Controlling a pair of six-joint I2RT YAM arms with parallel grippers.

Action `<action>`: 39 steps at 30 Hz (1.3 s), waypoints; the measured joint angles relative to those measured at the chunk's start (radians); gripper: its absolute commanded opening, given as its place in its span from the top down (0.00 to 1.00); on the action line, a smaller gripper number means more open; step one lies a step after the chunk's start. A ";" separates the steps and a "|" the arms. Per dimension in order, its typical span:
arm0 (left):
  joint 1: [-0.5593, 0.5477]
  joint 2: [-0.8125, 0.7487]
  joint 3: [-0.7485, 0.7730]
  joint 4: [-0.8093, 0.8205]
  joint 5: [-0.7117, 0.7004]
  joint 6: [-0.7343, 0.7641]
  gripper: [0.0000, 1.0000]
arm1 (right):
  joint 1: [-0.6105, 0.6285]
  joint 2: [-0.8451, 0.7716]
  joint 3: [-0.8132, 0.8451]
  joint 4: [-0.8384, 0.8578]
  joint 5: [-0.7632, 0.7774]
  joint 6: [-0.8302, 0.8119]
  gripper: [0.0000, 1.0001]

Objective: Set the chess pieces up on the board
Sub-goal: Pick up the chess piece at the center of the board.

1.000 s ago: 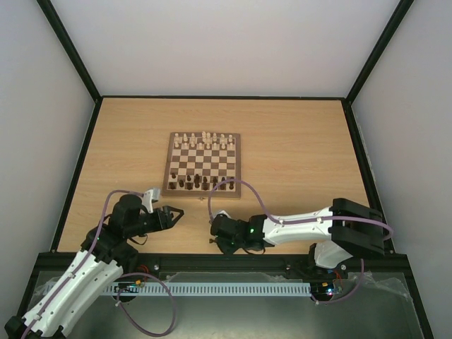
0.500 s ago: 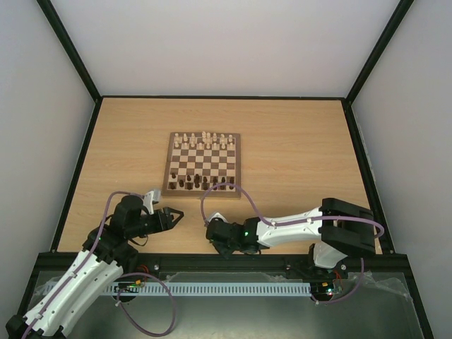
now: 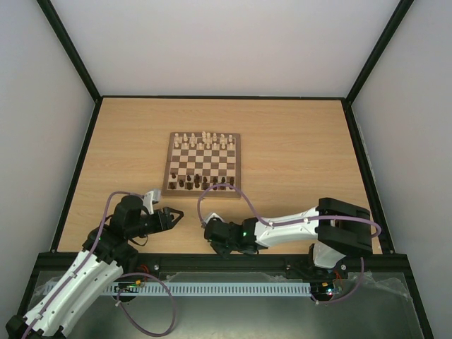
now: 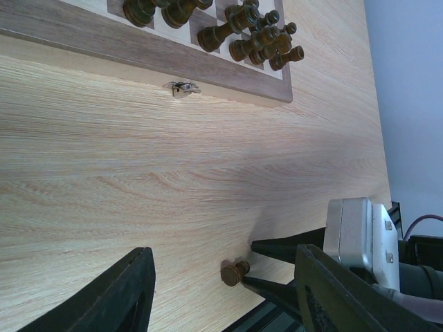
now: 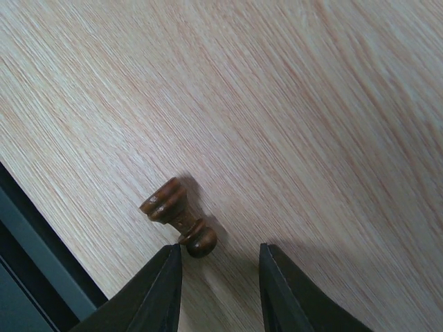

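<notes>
The board point(image 3: 169, 161) lies mid-table, with cream men on its far rows and dark chess pieces point(image 3: 201, 183) along its near rows. One dark pawn point(image 5: 176, 214) lies on its side on the bare tabletop near the front edge. My right gripper point(image 5: 220, 277) is open just to the right of it, and the pawn's head touches the left fingertip point(image 5: 169, 266). The pawn is not between the jaws. In the left wrist view the same pawn point(image 4: 234, 272) shows beside the right gripper's black tips. My left gripper point(image 4: 221, 256) is open and holds nothing.
The table's dark front rail point(image 5: 34, 256) runs close beside the pawn. A small metal clasp point(image 4: 183, 88) sits on the board's near border point(image 4: 104, 48). The two grippers point(image 3: 176, 214) point(image 3: 210, 229) hang close together in front of the board.
My right gripper has slid left and toward the table's front edge, to the lying pawn, its jaws narrowing slightly. The left arm has hardly moved.
</notes>
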 measured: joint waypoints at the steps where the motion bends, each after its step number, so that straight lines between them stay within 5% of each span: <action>1: 0.000 0.000 0.000 0.000 0.000 -0.001 0.42 | 0.001 0.000 0.000 0.002 0.000 -0.002 0.68; 5: 0.000 -0.001 0.000 0.000 0.000 -0.002 0.42 | 0.005 0.006 0.003 0.008 -0.001 -0.018 0.79; 25: 0.000 -0.004 -0.001 0.000 0.000 -0.002 0.43 | 0.018 0.056 0.040 0.043 0.011 -0.054 0.70; 39: 0.000 0.006 -0.001 0.005 0.003 -0.003 0.45 | 0.018 0.069 0.045 0.064 0.022 -0.065 0.88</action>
